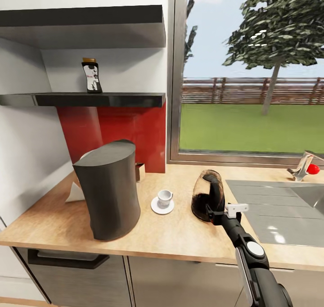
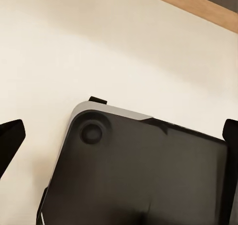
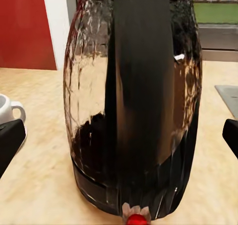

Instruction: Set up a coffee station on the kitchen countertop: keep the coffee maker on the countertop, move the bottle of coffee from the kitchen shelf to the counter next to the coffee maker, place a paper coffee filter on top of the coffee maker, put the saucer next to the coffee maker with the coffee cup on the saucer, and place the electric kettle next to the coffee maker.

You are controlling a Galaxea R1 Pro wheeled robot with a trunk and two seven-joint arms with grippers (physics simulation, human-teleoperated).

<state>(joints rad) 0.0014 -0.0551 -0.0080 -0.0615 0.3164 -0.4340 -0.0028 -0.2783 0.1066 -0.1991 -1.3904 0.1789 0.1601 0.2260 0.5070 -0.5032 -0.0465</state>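
The right arm reached forward over the desk [image 1: 180,239] edge, its forearm running up and slightly leftward to the right gripper [image 1: 216,214], which sat at the kettle's [image 1: 208,194] handle side. In the right wrist view the kettle [image 3: 134,101] stood upright and dead ahead, its dark handle strip centred between the two fingers [image 3: 10,143], which showed wide apart at either edge with nothing between them. The kettle's long axis was vertical, so by my reading the fingers would close across the handle from the side. The right arm was plainly the nearer one.

The left wrist view looked down on pale floor and a dark part of the robot's own body, with its fingers [image 2: 10,140] spread wide and empty.

Left of the kettle, the cup [image 1: 164,198] already sat on the saucer [image 1: 162,206], just beside the coffee maker [image 1: 110,190]. A white filter [image 1: 74,193] lay behind the maker's left side, not yet on top. Farthest off, the coffee bottle [image 1: 92,75] stood upright on the shelf [image 1: 90,100] above.
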